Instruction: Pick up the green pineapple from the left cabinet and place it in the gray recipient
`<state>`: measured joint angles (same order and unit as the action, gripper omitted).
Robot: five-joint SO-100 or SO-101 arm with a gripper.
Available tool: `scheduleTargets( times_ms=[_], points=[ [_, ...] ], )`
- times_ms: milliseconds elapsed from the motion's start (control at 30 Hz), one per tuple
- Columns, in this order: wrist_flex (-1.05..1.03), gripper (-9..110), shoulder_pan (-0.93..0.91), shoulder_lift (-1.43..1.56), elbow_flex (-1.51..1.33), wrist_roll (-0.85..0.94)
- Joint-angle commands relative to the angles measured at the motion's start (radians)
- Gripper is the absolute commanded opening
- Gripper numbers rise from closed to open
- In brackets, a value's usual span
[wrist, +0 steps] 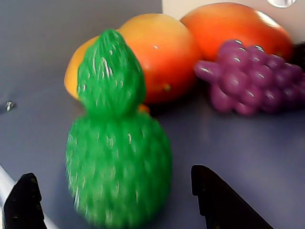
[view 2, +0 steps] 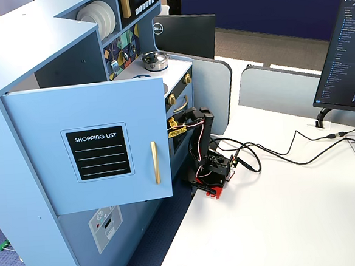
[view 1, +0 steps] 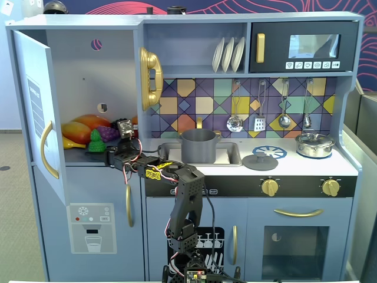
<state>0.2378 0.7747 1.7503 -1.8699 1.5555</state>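
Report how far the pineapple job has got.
Done: the cabinet door is open and the arm has reached inside. In hand: in the wrist view the end effector is open, its fingers on either side of the upright pineapple, not yet closed on it. Left: grip it, lift it out and set it in the gray pot, which stands in the sink.

My arm (view 1: 187,194) is black plastic throughout, with a yellow label near the elbow, thin red and black wires looping along it, and a red base (view 2: 206,183) underneath. My gripper (wrist: 114,198) has black pointed fingers.
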Motion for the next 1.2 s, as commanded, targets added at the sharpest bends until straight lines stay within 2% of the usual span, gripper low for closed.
scheduleTargets(
  times_ms=[0, 67, 167, 367, 567, 733, 867, 967, 1167],
  points=[
    [0.026, 31, 0.011, -0.04, 0.146, 0.02],
    [0.028, 25, 0.02, -0.069, 0.187, 0.02],
    [0.028, 0, 0.028, -0.089, 0.224, 0.049],
    [0.021, 0, 0.054, 0.028, 0.178, 0.129],
    [-0.094, 0, 0.138, 0.488, -0.129, 0.284],
    [-0.189, 0, 0.13, 0.884, -0.342, 0.321],
    [-0.336, 0, 0.025, 1.132, -0.393, 0.331],
    [-0.411, 0, -0.121, 1.258, -0.408, 0.295],
    [-0.526, 0, -0.472, 1.31, -0.318, 0.161]
  ],
)
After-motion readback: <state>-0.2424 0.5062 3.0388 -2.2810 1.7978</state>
